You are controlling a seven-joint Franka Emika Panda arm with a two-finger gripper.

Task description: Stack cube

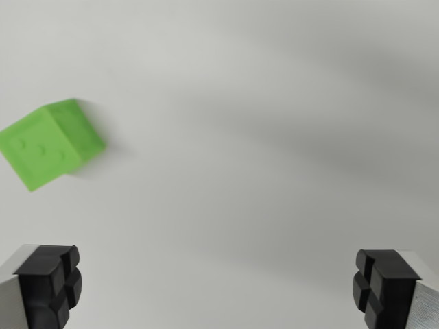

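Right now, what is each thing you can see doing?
green cube: resting on the white surface, turned at an angle, dotted face up, not held.
gripper: open wide, nothing between its fingers, away from the cube.
white surface: bare apart from the cube.

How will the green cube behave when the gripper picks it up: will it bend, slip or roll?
The green cube looks solid with sharp edges, so it is probably stiff and will not bend. Its flat faces should stop it rolling on the table. The smooth surface may slip a little, though the fingers look to have rubbery pads.
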